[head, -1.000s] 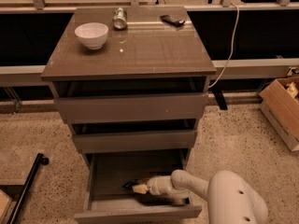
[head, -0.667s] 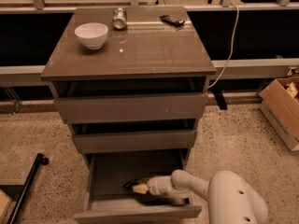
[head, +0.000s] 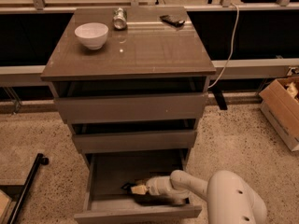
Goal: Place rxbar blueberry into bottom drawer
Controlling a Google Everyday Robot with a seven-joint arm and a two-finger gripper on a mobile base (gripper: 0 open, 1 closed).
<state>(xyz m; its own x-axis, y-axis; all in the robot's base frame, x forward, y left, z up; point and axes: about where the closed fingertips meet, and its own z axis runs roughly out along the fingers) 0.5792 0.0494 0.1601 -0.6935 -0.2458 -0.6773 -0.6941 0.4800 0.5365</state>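
Note:
The bottom drawer [head: 112, 171] is pulled open at the foot of the grey-brown cabinet. My white arm reaches in from the lower right, and my gripper [head: 135, 189] is low inside the drawer, near its front left part. A small dark flat shape [head: 126, 186] lies at the gripper's tip, just over the drawer floor. It may be the rxbar blueberry, but I cannot tell whether it is held or lying free.
The middle drawer [head: 133, 140] and top drawer [head: 131, 107] are nearly closed. On the cabinet top stand a white bowl [head: 91, 34], a silver can [head: 120, 18] and a flat black object [head: 172, 20]. A cardboard box [head: 282, 111] sits at the right and a black bar [head: 25, 188] on the left floor.

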